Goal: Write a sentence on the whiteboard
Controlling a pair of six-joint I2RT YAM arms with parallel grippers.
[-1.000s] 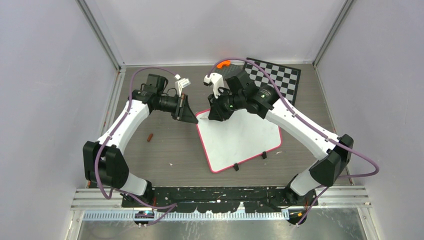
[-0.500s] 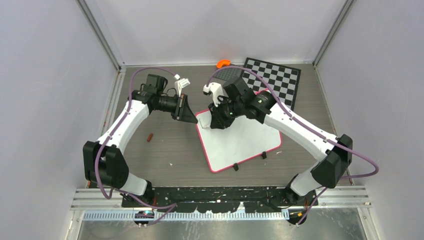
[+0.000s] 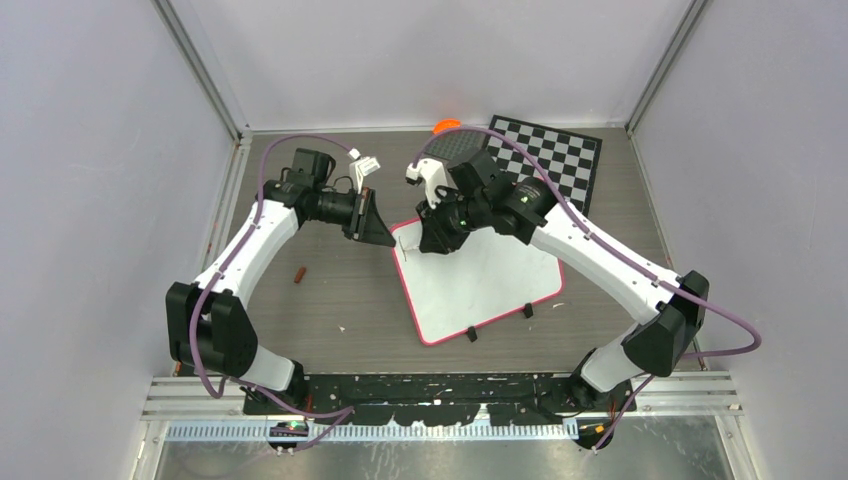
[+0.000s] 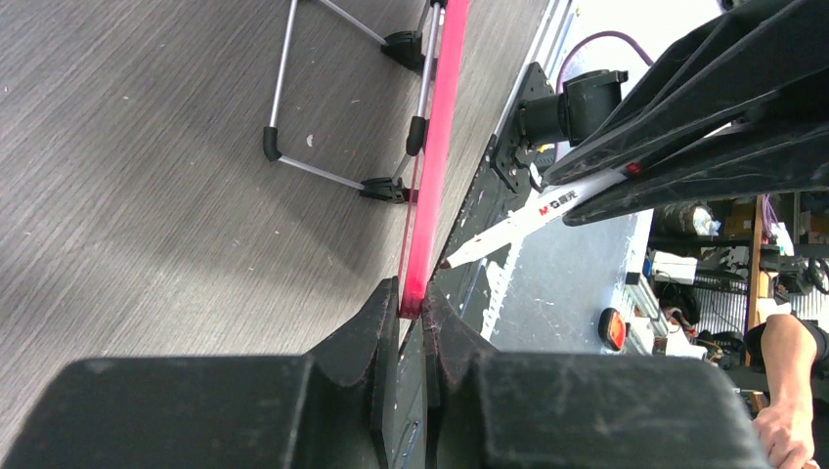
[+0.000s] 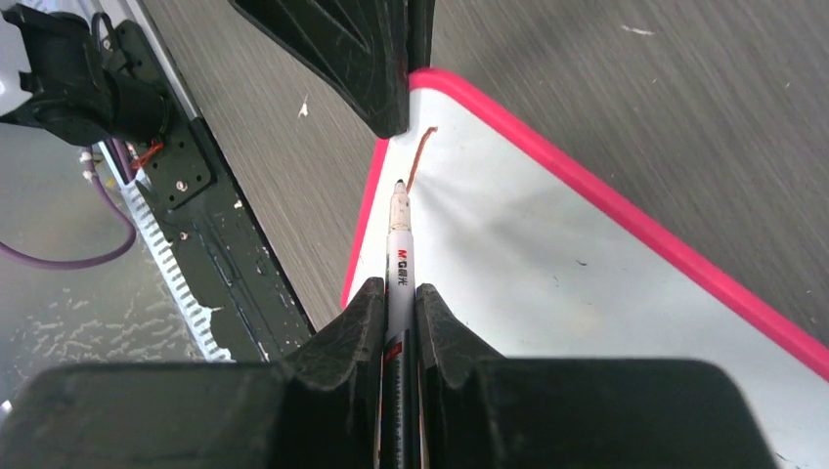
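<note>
The whiteboard [image 3: 490, 280], white with a pink-red frame, lies tilted on the table's middle. My left gripper [image 3: 385, 238] is shut on the frame at the board's far left corner; the left wrist view shows the pink edge [image 4: 435, 147] pinched between its jaws [image 4: 412, 308]. My right gripper [image 5: 399, 288] is shut on a white marker [image 5: 400, 264], whose tip rests on the board [image 5: 547, 283] just beside that corner. Of the sentence, only one short red-brown stroke [image 5: 420, 156] shows, running from the tip toward the corner.
A black-and-white chessboard [image 3: 555, 155] lies at the back right, with an orange piece [image 3: 446, 126] beside it. A small red-brown cap [image 3: 299, 273] lies on the table to the left. Black clip feet [image 3: 472, 334] stick out from the board's near edge.
My right gripper has moved only slightly with the marker, keeping the tip close to the board's far left corner. The left gripper has held still on the frame.
</note>
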